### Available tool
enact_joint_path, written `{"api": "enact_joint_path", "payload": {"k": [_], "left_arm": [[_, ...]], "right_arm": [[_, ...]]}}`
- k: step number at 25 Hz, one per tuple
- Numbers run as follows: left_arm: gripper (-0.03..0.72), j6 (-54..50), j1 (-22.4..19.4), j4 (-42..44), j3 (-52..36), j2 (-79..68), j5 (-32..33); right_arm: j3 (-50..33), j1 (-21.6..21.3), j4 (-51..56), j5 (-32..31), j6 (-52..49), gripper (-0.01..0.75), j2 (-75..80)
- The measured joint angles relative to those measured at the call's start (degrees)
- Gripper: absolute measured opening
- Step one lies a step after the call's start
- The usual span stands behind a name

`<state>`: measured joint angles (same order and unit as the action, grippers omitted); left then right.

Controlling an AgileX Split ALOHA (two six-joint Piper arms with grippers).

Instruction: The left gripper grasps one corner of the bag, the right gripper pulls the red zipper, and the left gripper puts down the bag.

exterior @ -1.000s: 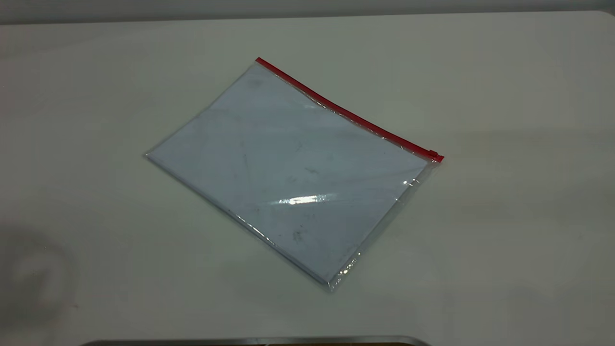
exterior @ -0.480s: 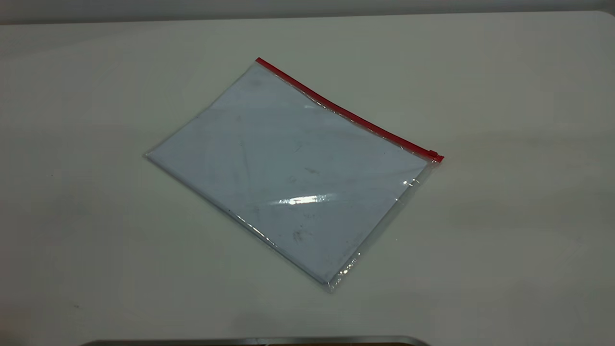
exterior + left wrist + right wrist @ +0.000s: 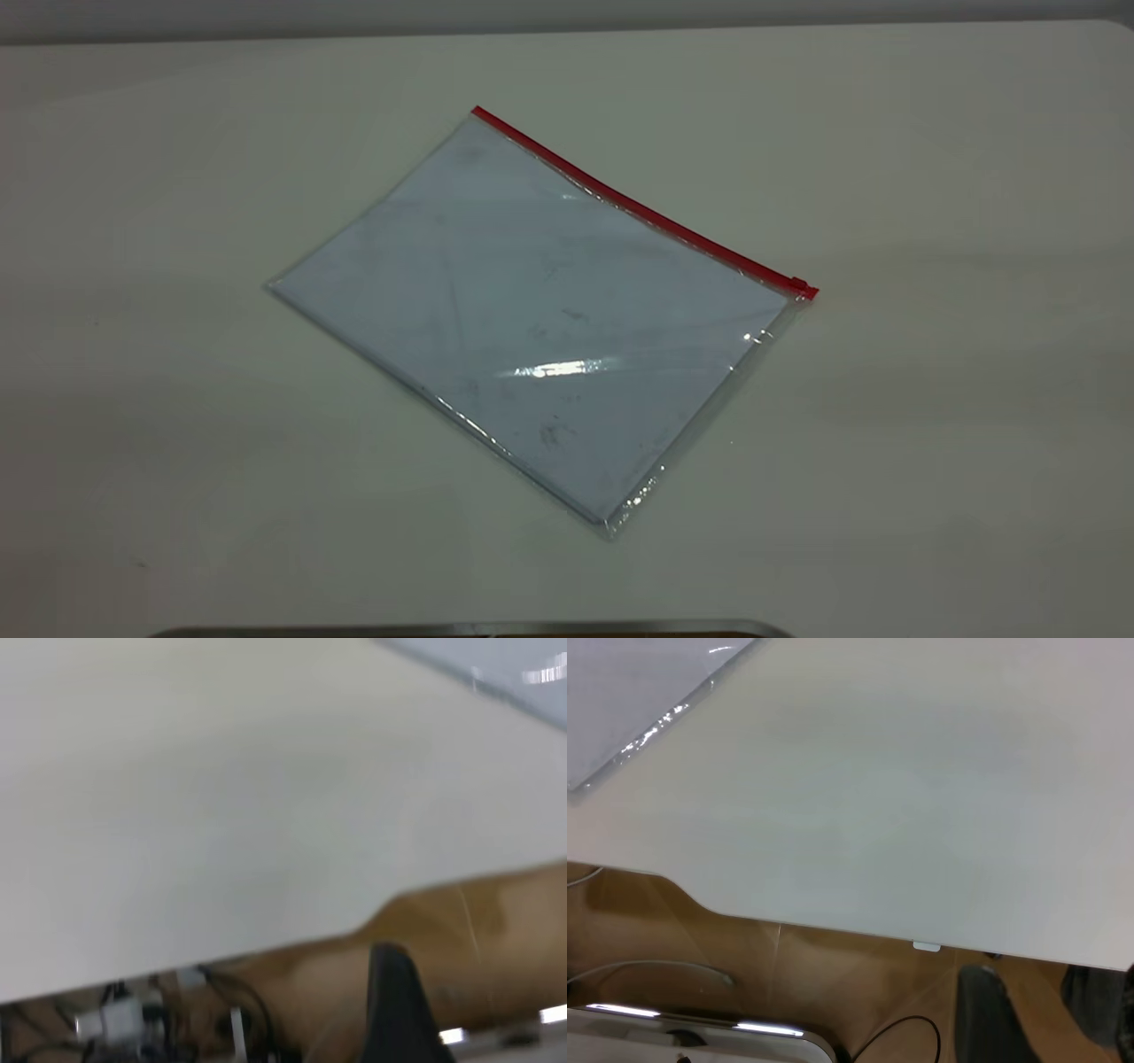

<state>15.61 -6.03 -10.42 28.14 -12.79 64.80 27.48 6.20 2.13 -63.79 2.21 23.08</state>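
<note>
The bag [image 3: 532, 319] lies flat on the white table [image 3: 930, 177], clear with pale blue-white sheets inside. The red zipper [image 3: 638, 208] runs along its far long edge, and its slider tab [image 3: 800, 285] sits at the right end. Neither gripper shows in the exterior view. A black part of my left gripper [image 3: 399, 1001] hangs off the table's front edge, far from the bag's corner [image 3: 532, 665]. My right gripper [image 3: 1045, 988] is also off the front edge, jaws apart and empty, far from the bag's corner [image 3: 629, 691].
A grey metal rim [image 3: 469, 627] shows at the near edge of the exterior view. Below the table edge [image 3: 833, 926] are a brown floor and a black cable [image 3: 904, 1028]. Cables and small parts [image 3: 133, 1019] lie under the left side.
A dim shadow on the table's front left has faded away. The bag has not moved.
</note>
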Motion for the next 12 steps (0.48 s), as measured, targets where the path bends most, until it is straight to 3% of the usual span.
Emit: {"api": "enact_joint_path", "payload": {"k": [8,12], "left_arm": [[0.519,-3.5,0.0,1.3,0.0,7.8,0.4],[0.519,-3.6,0.0,1.3,0.0,8.6,0.4]], "right_arm": [[0.0,-0.1,0.0,0.0,0.0,0.395,-0.5],[0.0,-4.0,0.4,0.0,0.0,0.395,-5.6]]}}
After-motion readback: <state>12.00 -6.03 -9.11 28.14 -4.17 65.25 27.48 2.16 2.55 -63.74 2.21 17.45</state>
